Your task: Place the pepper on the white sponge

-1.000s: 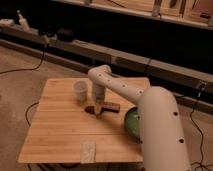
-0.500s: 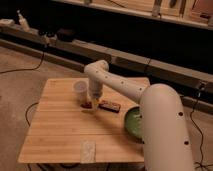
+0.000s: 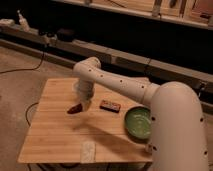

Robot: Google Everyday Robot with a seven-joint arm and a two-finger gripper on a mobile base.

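The pepper (image 3: 75, 108) is small, dark red and glossy. It hangs from my gripper (image 3: 81, 105) well above the wooden table (image 3: 55, 125), left of the middle. The gripper points down from the white arm and is shut on the pepper's right end. The white sponge (image 3: 88, 150) is a pale speckled pad lying flat at the table's front edge, well below and slightly right of the pepper. Nothing lies on it.
A flat dark brown block (image 3: 110, 105) lies right of the gripper. A green bowl (image 3: 137, 123) sits at the table's right side, by the arm's large white body (image 3: 175, 130). A pale cup is mostly hidden behind the wrist. Cables run over the floor at the left.
The gripper has moved left and slightly towards the front with the pepper, away from the brown block. The wrist now covers the cup.
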